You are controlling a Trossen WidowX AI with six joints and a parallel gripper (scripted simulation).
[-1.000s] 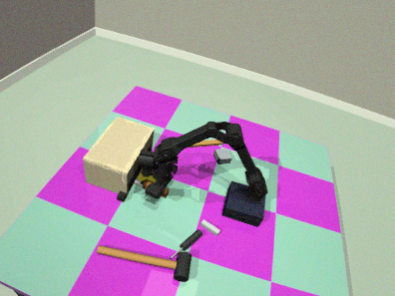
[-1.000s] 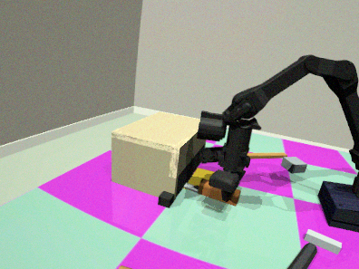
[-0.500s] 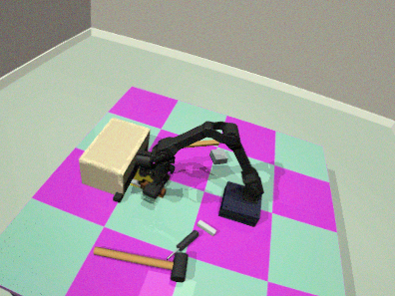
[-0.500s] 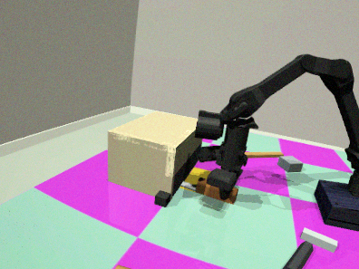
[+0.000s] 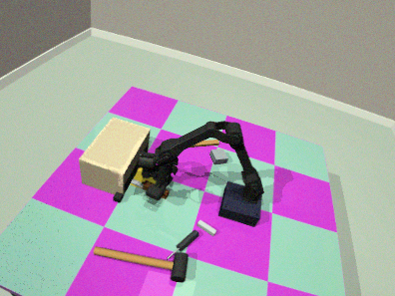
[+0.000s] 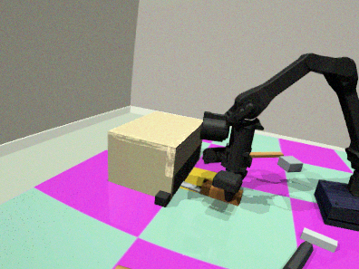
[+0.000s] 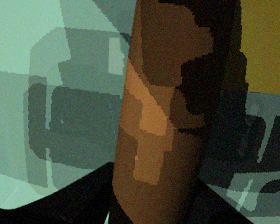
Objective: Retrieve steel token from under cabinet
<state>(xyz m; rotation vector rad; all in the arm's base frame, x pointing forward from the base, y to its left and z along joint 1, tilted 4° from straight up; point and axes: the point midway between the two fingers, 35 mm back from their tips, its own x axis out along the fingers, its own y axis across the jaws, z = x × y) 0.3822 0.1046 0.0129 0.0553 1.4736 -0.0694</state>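
The cream cabinet [image 5: 114, 146] [image 6: 140, 164] stands at the left, its dark slotted front facing the arm. My gripper [image 5: 156, 188] [image 6: 227, 187] [image 7: 150, 177] is in front of it, low over the table, shut on the brown handle [image 6: 208, 189] [image 7: 150, 115] of a flat tool. The tool's grey blade [image 5: 136, 182] [image 6: 191, 187] points at the cabinet's bottom front edge; whether its tip is underneath cannot be told. The yellow marked area [image 5: 141, 176] [image 6: 199, 176] [image 7: 262, 45] lies in front of the cabinet, partly hidden by arm and tool. I cannot make out the steel token.
A small black block [image 5: 118, 196] [image 6: 162, 198] is at the cabinet's near front corner. A hammer [image 5: 135, 259], a black-handled tool [image 5: 188, 240] and a white block [image 5: 206, 228] [image 6: 319, 240] lie nearer the camera. A grey block [image 5: 218, 156] [image 6: 290, 164] and an orange stick [image 5: 208, 143] [image 6: 266, 155] lie behind the arm.
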